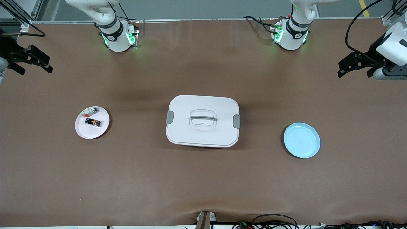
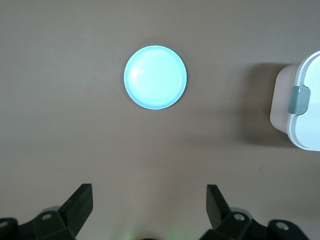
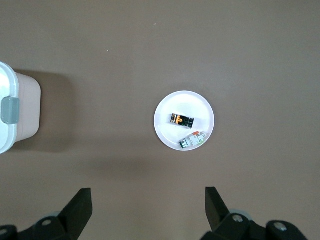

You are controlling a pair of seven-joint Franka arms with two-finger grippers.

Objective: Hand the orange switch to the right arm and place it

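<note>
A pale blue plate (image 1: 301, 140) is lying nearest the front camera, toward the left arm's end of the brown bench (image 1: 203, 184), and nothing is resting on it. A little farther from the camera, a white lidded container (image 1: 203, 121) with grey side clips and a handle set into its lid is sitting at the middle of the bench. Toward the right arm's end, a small white plate (image 1: 83, 129) is carrying the orange switch (image 1: 93, 121), which is lying flat near the plate's middle, a tiny black block with an orange patch facing up. A small whitish piece with green and red bits (image 1: 90, 111) is lying on the same plate just beside the switch, slightly farther from the camera. The right gripper (image 1: 33, 62) is hanging over the bench edge at its own end, its fingers (image 3: 80, 207) standing wide apart and gripping nothing. The left gripper (image 1: 354, 65) is waiting likewise over its end of the bench, its fingers (image 2: 82, 202) also spread open and bare.
</note>
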